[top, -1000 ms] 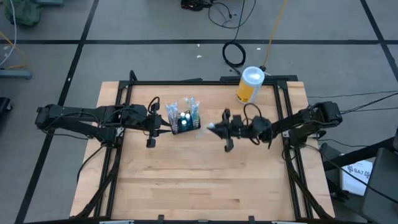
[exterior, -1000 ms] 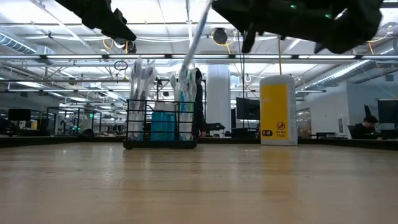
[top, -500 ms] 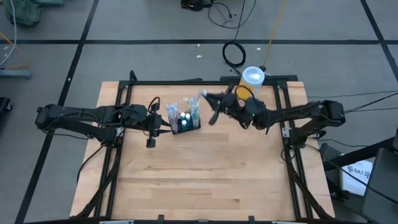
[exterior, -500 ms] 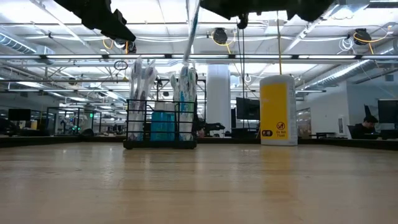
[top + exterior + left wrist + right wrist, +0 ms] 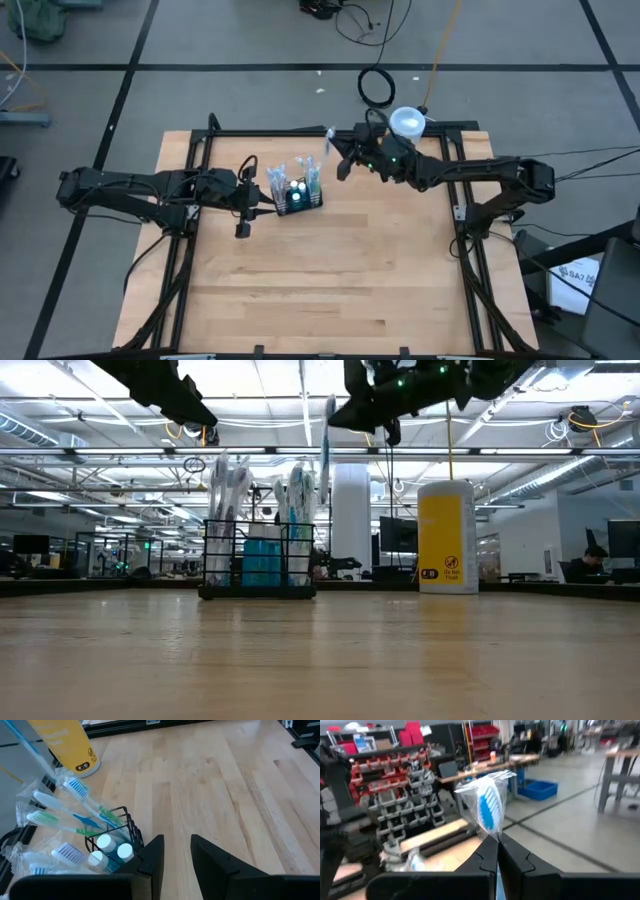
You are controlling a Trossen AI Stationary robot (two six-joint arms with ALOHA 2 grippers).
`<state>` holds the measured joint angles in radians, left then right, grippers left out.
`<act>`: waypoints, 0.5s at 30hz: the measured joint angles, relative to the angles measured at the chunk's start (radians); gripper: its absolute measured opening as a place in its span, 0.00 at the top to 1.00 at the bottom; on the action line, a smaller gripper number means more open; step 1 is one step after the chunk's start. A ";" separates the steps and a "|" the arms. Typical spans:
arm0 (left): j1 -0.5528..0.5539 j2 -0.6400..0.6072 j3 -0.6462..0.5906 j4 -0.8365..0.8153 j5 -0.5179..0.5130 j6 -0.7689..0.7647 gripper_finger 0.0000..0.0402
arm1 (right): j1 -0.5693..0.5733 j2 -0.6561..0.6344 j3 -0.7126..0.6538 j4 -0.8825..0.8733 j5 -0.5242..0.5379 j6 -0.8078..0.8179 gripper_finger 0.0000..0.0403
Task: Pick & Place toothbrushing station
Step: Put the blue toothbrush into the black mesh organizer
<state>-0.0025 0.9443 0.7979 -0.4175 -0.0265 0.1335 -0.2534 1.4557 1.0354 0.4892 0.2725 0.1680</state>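
Black wire caddy (image 5: 297, 197) stood mid-desk toward its back edge from above, left gripper (image 5: 243, 202) beside it, fingers apart and empty. High up, right gripper (image 5: 385, 405) pinched a light, crinkly-wrapped toothbrush (image 5: 327, 435); best held mid-handle
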 joint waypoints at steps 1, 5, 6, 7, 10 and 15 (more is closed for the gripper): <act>0.000 0.000 0.000 0.000 0.000 -0.002 0.75 | -0.004 0.004 -0.010 0.001 -0.014 0.014 1.00; 0.000 0.000 0.000 0.001 0.000 -0.004 0.75 | -0.007 0.016 -0.041 0.009 -0.016 0.058 1.00; 0.000 0.000 0.000 0.001 0.000 -0.004 0.75 | -0.007 0.019 -0.048 0.019 -0.016 0.060 1.00; 0.000 0.000 0.000 0.001 0.000 -0.003 0.75 | -0.007 0.025 -0.055 0.032 -0.016 0.061 1.00; 0.000 0.000 0.000 0.003 0.000 0.015 0.75 | 0.003 0.051 -0.076 0.093 -0.017 0.086 1.00; 0.001 0.000 0.000 0.004 -0.001 0.025 0.75 | 0.007 0.106 -0.079 0.183 -0.062 0.117 1.00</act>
<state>-0.0013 0.9443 0.7979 -0.4133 -0.0272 0.1589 -0.2467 1.5619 0.9562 0.6719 0.2104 0.2850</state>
